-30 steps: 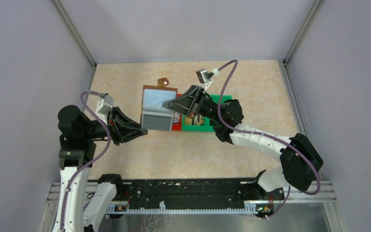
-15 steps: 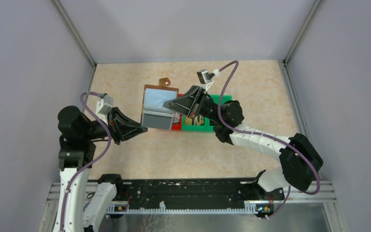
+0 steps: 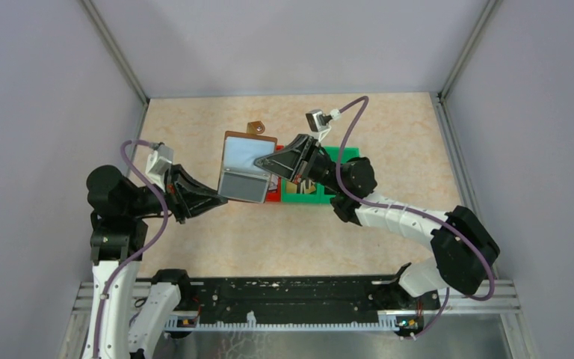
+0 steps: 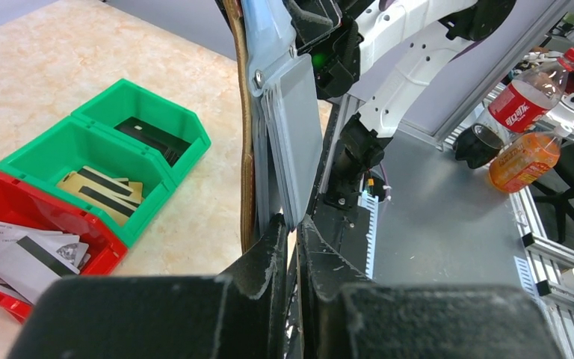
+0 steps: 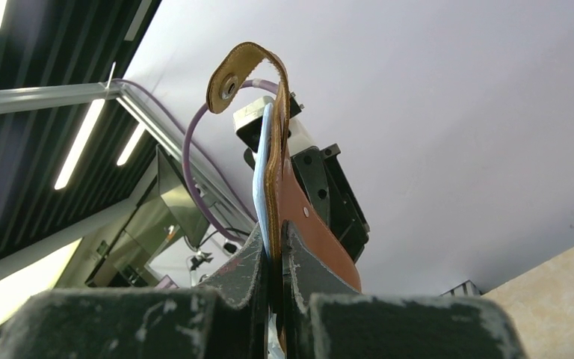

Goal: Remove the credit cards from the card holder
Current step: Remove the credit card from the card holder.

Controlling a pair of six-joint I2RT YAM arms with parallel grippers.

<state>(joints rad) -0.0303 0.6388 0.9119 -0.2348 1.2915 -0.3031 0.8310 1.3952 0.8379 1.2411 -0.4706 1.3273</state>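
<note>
While left hand (image 3: 222, 196) and right hand (image 3: 261, 162) pinch card holder (image 3: 241, 152), beige tabletop (image 3: 396, 127) meets grey walls (image 3: 291, 45).

Brown card holder (image 3: 241, 155) with pale grey-blue lining.

Above the middle of the table (image 3: 389, 134), card holder (image 3: 243, 168) aloft and unfolded, pinched from both sides: left gripper (image 3: 224, 196) at its near left corner, right gripper (image 3: 258, 162) on its right edge. Snap tab (image 3: 255, 128) at the holder's far edge. Just right of the holder, partly under it and the right arm, three bins (image 4: 149, 209) side by side in a row, credit cards (image 4: 101, 191) lying inside each.
</note>
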